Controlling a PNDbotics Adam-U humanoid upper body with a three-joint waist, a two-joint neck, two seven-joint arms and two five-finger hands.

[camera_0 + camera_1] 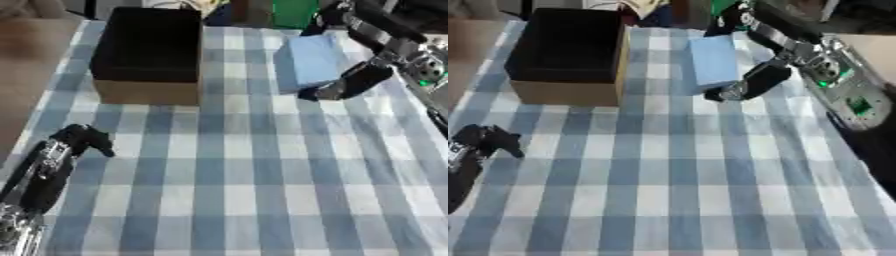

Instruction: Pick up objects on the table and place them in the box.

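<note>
At the lower left of the frame the left hand (80,137) is held above the blue-and-white checked tablecloth (245,180), its black forearm running down to the bottom left corner. Its fingers are curled in and hold nothing; the cloth around it is bare.

In the upper left of the frame stands the box (147,93), open at the top, with a dark interior and tan cardboard walls. Its near wall faces the camera, and nothing can be made out inside the dark hollow.

To the right of the box, in the upper middle of the frame, is a light blue block (311,61), a flat-sided rectangular thing. It is tilted, with its broad pale face turned towards the camera, and it appears to be lifted off the cloth rather than lying flat, though its lower edge is too blurred to be sure. It is apart from the box, with a strip of checked cloth between them.

The right hand (350,82) comes in from the upper right of the frame, its silver-and-black arm slanting down past green lights near the wrist. One dark finger is at the block's top edge and the thumb reaches under its bottom edge, so the hand is grasping the block.

Along the top edge of the frame, beyond the table, are a few blurred dark and green shapes that cannot be made out.
</note>
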